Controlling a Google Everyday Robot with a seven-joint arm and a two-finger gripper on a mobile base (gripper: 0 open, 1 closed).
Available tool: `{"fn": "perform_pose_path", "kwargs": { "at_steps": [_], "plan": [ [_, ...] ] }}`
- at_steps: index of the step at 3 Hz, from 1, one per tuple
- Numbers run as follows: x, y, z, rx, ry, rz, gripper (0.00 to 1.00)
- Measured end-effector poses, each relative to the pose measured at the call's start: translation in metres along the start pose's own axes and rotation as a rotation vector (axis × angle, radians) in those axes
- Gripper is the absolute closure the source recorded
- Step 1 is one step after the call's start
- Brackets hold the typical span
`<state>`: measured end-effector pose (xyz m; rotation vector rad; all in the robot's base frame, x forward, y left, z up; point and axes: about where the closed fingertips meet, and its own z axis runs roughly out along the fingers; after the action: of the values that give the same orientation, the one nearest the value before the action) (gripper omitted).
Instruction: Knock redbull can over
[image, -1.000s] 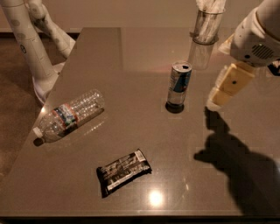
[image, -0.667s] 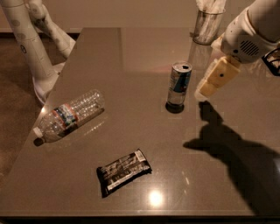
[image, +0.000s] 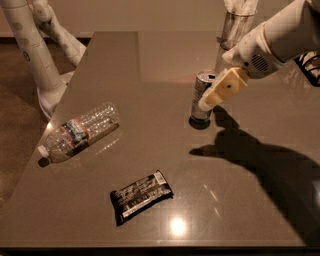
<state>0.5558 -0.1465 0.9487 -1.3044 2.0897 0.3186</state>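
- Brown, glossy tabletop (image: 150, 65) is filling the view, with dark brown floor showing along its left edge.
- The can (image: 198, 97) is standing upright right of centre, toward the far side, with its long axis vertical.
- The gripper (image: 207, 101) is hanging at the can's right side, roughly level with its top, on an arm slanting down from the upper right.
- Its tip is overlapping the can's right edge in view, so I cannot tell whether it is touching or just beside it.
- The gripper is spread open, though it is showing as one tan block.
- The can is lying to the left of the tip, so a sideways push leftward is looking like the likely way to topple it.
- The can is looking slim and tall, silver and blue, with its silver top catching light.
- A bottle (image: 80, 131) is lying on its side at the left, and a dark bar (image: 141, 196) is resting near the front edge; both are sitting well apart from the can.
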Motion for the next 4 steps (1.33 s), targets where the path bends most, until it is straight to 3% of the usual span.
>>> {"fn": "perform_pose_path", "kwargs": {
  "at_steps": [1,2,4],
  "plan": [
    [-0.006,0.004,0.019,-0.022,-0.069,0.011,0.00],
    [-0.008,0.002,0.031,-0.023,-0.129,0.027,0.12],
    [-0.011,-0.001,0.028,-0.024,-0.179,0.030,0.58]
  ]
}}
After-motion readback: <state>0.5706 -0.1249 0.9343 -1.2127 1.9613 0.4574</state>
